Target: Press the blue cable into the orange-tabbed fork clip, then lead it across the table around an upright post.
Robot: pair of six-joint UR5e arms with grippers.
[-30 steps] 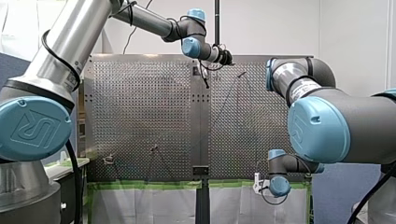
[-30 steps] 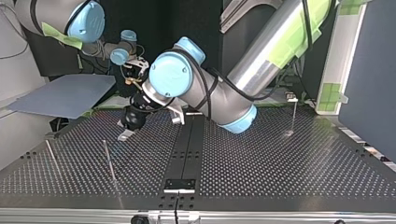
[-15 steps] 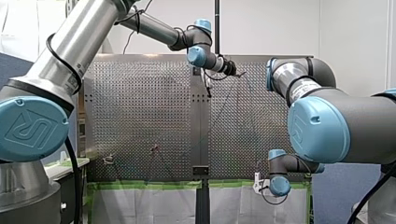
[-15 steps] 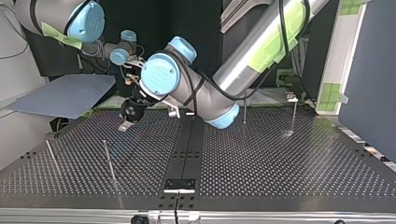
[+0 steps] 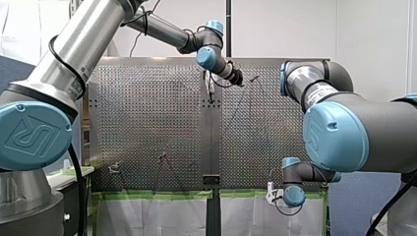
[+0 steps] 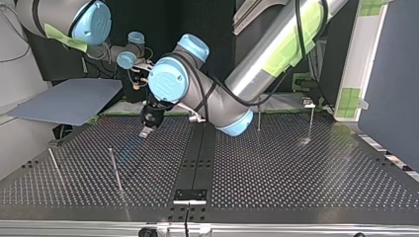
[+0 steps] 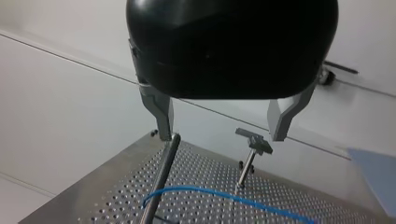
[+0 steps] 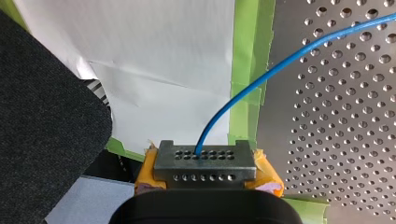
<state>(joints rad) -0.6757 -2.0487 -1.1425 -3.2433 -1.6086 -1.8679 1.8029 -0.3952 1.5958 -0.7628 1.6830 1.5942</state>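
My right gripper (image 8: 204, 165) sits at the table (image 8: 345, 116) edge, over a strip of green tape (image 8: 243, 70) and white paper (image 8: 163, 56). Its yellow pads flank a perforated metal block, and the cable (image 8: 261, 79) rises out of the middle of that block. The pinch point itself is hidden, but the gripper looks clamped on the cable. From there the cable curves up and away over the tape and runs out across the perforated plate.

My left gripper (image 7: 221, 137) is at the far side of the table, tilted down, with its two metal fingers (image 7: 163, 116) spread wide and nothing between them. A slanting post (image 7: 161, 179) stands just under one fingertip, close to touching it. A T-headed stand (image 7: 253, 140) is ahead, nearer the other finger but apart from it. The cable (image 7: 205, 190) lies low on the plate beneath and ahead of the open fingers, arching from beside the post past the foot of the stand. It is clear of both fingers.

In the top view my left gripper (image 6: 146, 129) hangs high above the plate.
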